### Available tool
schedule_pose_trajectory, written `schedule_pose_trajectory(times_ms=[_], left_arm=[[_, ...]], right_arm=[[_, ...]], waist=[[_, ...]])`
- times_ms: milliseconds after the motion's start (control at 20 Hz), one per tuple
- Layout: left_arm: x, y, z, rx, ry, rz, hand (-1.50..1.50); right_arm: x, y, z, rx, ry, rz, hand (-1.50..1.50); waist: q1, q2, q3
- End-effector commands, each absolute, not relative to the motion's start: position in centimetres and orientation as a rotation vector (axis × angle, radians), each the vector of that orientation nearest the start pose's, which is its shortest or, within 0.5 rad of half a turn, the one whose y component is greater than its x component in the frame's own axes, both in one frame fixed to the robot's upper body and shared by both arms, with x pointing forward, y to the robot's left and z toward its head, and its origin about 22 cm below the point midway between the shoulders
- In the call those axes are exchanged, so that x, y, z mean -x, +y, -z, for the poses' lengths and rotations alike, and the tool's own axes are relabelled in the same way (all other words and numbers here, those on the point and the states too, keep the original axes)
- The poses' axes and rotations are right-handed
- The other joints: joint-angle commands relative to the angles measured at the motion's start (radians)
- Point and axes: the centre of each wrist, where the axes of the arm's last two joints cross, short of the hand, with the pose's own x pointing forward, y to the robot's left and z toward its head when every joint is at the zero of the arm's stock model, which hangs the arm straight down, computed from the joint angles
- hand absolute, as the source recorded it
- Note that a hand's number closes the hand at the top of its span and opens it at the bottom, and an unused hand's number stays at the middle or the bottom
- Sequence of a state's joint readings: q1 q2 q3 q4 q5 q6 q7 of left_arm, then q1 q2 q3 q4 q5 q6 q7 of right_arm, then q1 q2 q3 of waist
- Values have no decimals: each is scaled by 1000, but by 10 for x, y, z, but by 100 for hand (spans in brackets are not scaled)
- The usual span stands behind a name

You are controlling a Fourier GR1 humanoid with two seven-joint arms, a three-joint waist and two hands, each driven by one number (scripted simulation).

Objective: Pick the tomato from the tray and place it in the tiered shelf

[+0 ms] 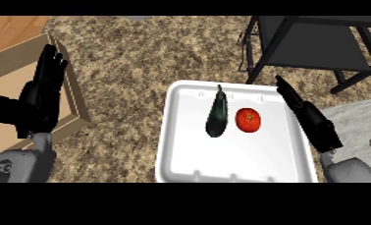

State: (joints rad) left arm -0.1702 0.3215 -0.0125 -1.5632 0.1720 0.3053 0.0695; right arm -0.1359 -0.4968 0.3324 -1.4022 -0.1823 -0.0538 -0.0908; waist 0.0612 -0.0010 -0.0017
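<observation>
1. One tomato [248, 120] lies in the tray [190, 162], just left of the open, straight-fingered right hand [308, 118].
2. Closing carelessly could roll it against the eggplant [216, 113].
3. Left hand [43, 91] rests open.

light: even, bright | shadows: faint | glare: none | detail: soft

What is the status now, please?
Left robot hand open, resting. Right robot hand open beside round red tomato on white tray. Dark eggplant alongside.

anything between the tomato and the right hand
No: in the head view only bare white tray lies between the tomato and the right hand.
</observation>
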Motion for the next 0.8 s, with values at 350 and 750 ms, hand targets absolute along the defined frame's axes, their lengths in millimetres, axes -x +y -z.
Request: schedule_pose_trajectory(times_ms=[350, 750], left_arm=[[-268, 261, -34, -189, -1584, 104, 0], [-279, 229, -27, -135, -1578, 236, 0]], right_arm=[[-291, -222, -36, -294, -1607, 530, 150], [-255, -284, 36, 911, -1528, 474, -150]], waist=[[-153, -12, 54], [-94, 4, 4]])
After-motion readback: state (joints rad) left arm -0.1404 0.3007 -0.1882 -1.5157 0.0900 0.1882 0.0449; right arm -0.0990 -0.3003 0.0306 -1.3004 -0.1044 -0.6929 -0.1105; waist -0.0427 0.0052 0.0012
